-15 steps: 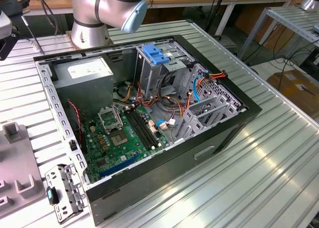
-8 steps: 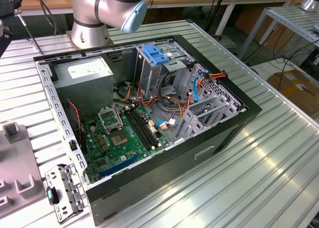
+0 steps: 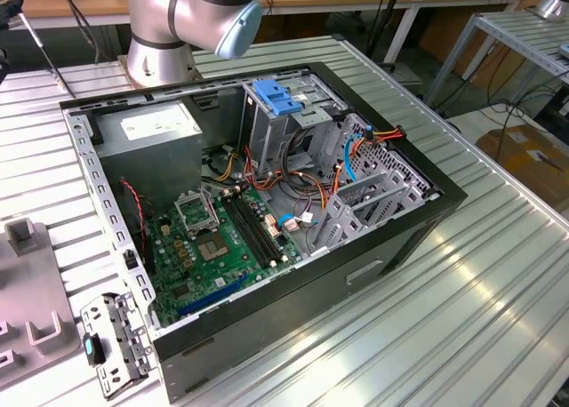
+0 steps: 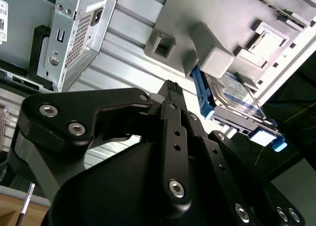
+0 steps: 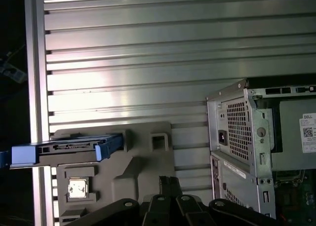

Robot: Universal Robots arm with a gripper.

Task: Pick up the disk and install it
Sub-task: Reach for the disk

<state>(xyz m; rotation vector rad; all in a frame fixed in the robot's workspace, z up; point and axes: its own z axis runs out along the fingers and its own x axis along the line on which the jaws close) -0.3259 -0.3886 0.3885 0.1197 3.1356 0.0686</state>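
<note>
In both wrist views the black gripper (image 4: 170,85) (image 5: 168,179) fills the foreground, its two fingers pressed together at the tips with nothing between them. It hangs over a flat grey holder (image 4: 232,18) (image 5: 148,157) that lies on the ribbed metal table (image 5: 148,63) close to one of the table's edges. The disk (image 4: 232,95) (image 5: 64,149) stands on its short end in that holder, on the holder's side nearest the table's edge. It has blue rails along its sides, and one of them juts out past the edge; the gripper is apart from it. Farther along the table sits the open computer case (image 3: 391,238) (image 4: 74,33) (image 5: 247,137), its perforated rear panel turned toward the holder. In the exterior view the case lies on its side in the middle of the table, showing a green motherboard (image 3: 222,238), a grey power supply (image 3: 147,127) and a drive cage (image 3: 267,131) with a blue bracket on top. The holder (image 3: 27,283) lies at the exterior view's left, and the arm's base (image 3: 160,43) rises at the table's far edge.
</note>
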